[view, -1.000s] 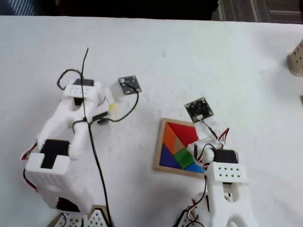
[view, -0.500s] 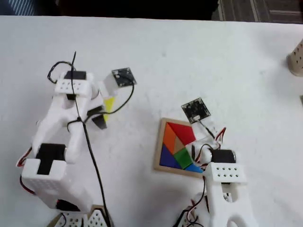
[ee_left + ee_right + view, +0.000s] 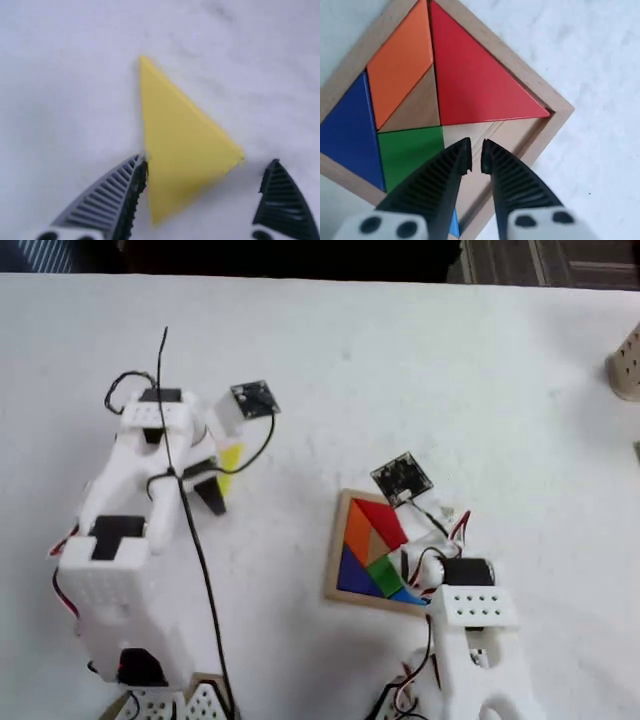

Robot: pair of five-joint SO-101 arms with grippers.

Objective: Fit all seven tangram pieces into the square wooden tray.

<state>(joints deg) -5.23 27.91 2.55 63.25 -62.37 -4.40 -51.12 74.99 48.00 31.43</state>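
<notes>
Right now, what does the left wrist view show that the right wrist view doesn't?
Left wrist: a yellow triangle flat on the white table, with the left gripper open astride it. Right wrist: the wooden tray holding a red triangle, orange piece, blue piece and green piece, with bare wood between them and the right gripper shut above. Both: the white table.

Free table (image 3: 400,360) round yellow triangle (image 3: 185,145), left pincer (image 3: 207,164) astride it; right pincer (image 3: 476,150) over unfilled gap (image 3: 515,132) in tray (image 3: 555,107)
</notes>
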